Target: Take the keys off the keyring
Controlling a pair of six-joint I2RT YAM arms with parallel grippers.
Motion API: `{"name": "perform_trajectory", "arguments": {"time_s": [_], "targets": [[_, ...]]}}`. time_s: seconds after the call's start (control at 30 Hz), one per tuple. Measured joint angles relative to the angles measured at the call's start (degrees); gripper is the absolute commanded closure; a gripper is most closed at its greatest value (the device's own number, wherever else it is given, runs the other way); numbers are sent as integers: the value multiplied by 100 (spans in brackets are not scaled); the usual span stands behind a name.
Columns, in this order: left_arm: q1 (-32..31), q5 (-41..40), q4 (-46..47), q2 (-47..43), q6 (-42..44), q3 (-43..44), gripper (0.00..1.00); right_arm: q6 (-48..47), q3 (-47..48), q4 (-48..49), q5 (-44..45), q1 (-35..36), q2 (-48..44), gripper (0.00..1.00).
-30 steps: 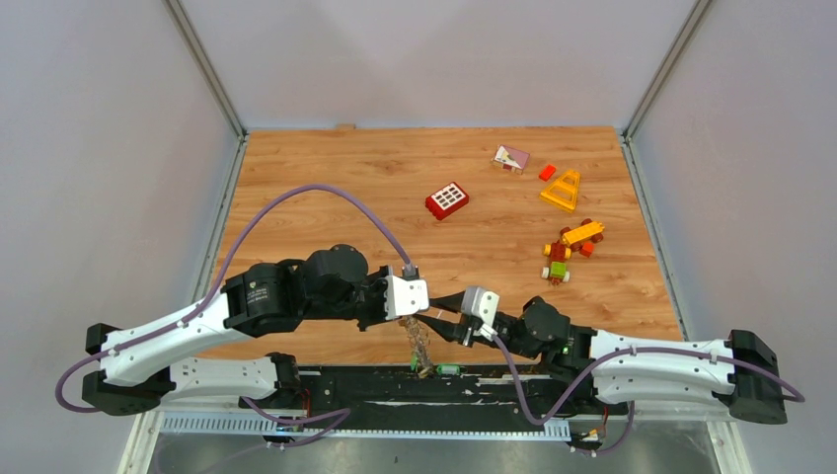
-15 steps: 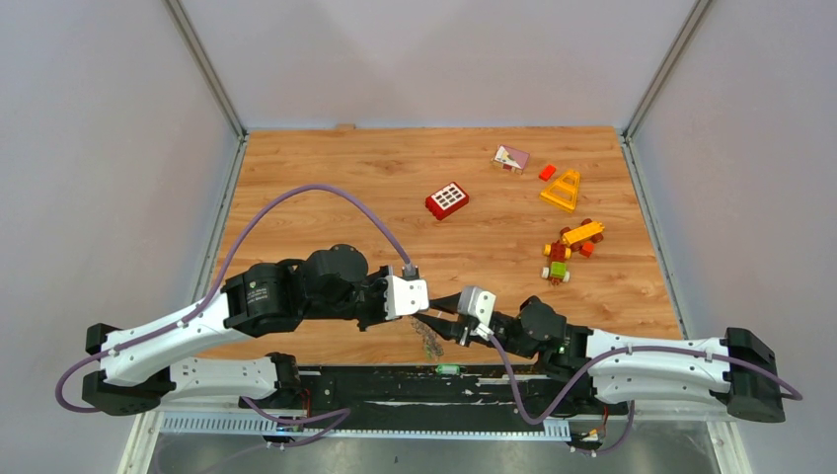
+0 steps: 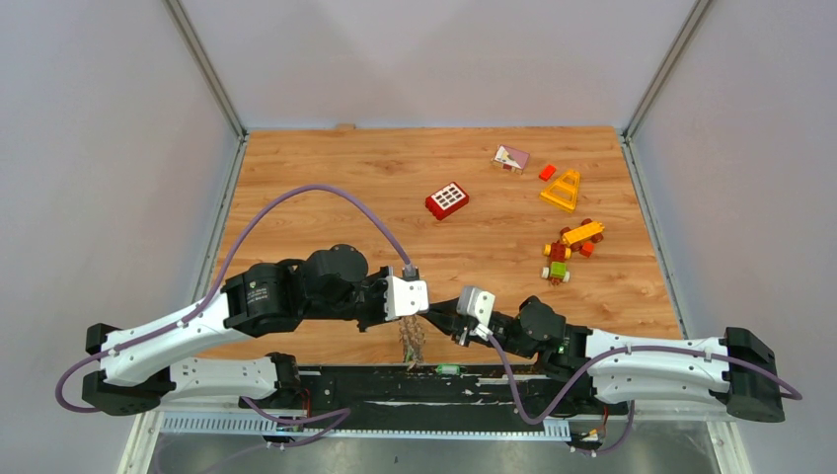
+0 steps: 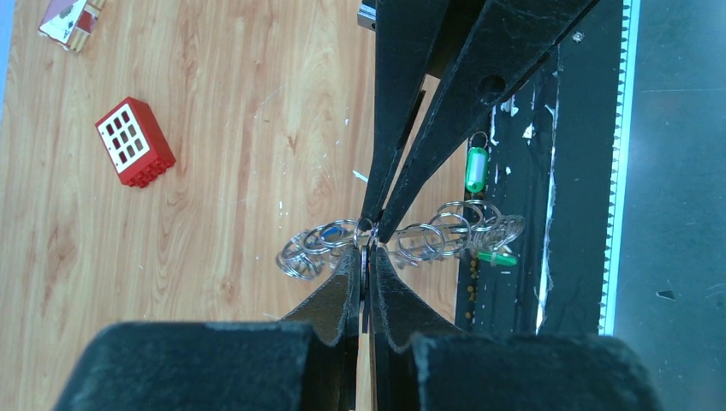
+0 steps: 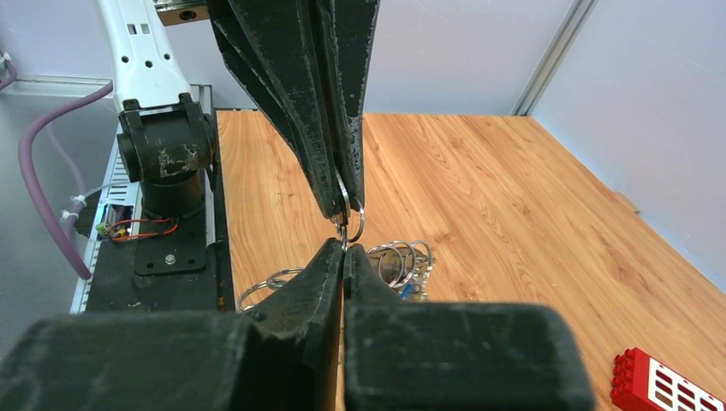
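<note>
The keyring (image 4: 366, 267) shows as a thin metal edge pinched between the tips of my left gripper (image 4: 366, 257), which is shut on it. A bunch of keys (image 4: 428, 238) and small silver split rings fans out to both sides below, one piece blue. My right gripper (image 5: 344, 245) meets the left gripper (image 5: 342, 208) tip to tip and is shut on a small ring link there. From above, the keys (image 3: 412, 346) hang under the two grippers, left gripper (image 3: 418, 314) and right gripper (image 3: 435, 319), above the table's near edge.
One green key tag lies on the black base rail (image 3: 326, 387). A red windowed brick (image 3: 447, 200) sits mid-table. At the right stand a toy car (image 3: 565, 252), a yellow piece (image 3: 561, 190) and a pink brick (image 3: 510, 158).
My right gripper has closed from half open onto a small ring at the left gripper's tips. The hanging bunch swung right and then back left.
</note>
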Motion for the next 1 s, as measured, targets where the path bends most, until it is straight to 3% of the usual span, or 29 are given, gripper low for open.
{"name": "perform_trajectory", "arguments": {"time_s": [1.0], "targets": [[-13,-208,315,-201,-48,0,100,-262,-2,0,-111,0,-448,100]]}}
